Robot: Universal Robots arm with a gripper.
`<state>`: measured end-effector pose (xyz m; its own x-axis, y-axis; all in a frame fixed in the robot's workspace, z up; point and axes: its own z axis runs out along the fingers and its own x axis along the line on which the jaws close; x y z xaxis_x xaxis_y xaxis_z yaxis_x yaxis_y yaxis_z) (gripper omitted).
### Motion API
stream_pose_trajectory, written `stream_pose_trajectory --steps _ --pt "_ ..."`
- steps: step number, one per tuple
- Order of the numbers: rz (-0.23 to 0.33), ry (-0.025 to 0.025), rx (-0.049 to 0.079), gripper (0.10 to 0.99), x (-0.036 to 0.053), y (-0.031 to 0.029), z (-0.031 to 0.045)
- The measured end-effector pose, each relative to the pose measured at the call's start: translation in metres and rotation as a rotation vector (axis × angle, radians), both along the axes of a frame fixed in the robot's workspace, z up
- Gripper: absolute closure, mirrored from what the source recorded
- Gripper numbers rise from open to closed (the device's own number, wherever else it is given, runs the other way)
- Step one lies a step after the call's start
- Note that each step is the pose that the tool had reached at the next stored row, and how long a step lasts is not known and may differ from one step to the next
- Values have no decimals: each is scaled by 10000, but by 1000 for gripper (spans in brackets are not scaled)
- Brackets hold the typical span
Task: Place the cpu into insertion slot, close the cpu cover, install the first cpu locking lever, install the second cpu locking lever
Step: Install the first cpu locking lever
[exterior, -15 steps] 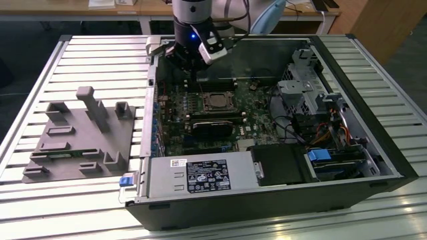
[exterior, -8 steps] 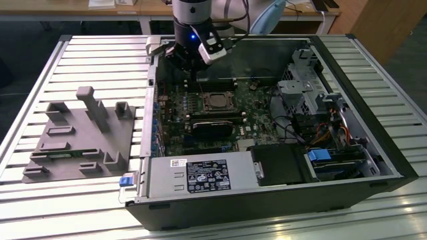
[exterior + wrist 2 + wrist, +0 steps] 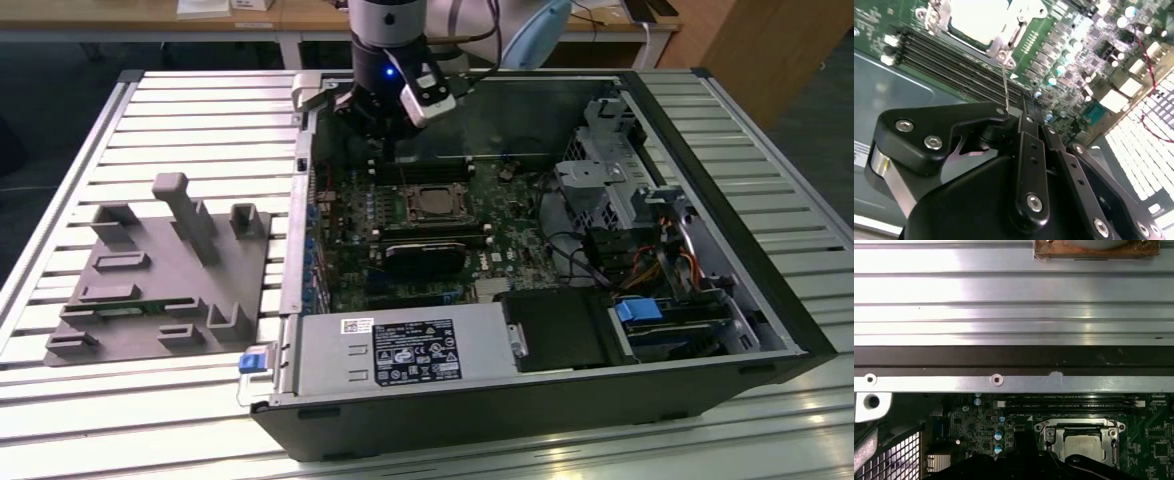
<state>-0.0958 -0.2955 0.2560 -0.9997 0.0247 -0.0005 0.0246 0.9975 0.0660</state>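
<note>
Open black desktop computer case (image 3: pixel 534 410) lies on its side on the ribbed metal tabletop (image 3: pixel 174 100). A grey moulded plastic fixture (image 3: pixel 160 270) sits beside it, toward the exterior view's left.

The small square cpu with a pale silvery face (image 3: pixel 979 17) sits in the silver-rimmed square insertion slot (image 3: pixel 414 192) on the green circuit board (image 3: pixel 1074 45). The thin silvery cpu cover frame (image 3: pixel 1013 39) lies flat over it, with the chip face showing through its window.

Black end effector (image 3: pixel 1021 107) is inside the case, near the wall and just past the long black memory slots (image 3: pixel 954 65). It looks clenched, tips together.

A thin steel wire locking lever (image 3: pixel 1005 82) rises from the cover's corner to those tips. Cannot tell whether it is pinched or merely touching.
</note>
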Motion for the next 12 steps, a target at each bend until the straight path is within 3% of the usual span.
stream_pose_trajectory --steps 4,12 --pt "0 13 -1 980 133 0 -1" --pt "0 74 6 980 482 0 -17"
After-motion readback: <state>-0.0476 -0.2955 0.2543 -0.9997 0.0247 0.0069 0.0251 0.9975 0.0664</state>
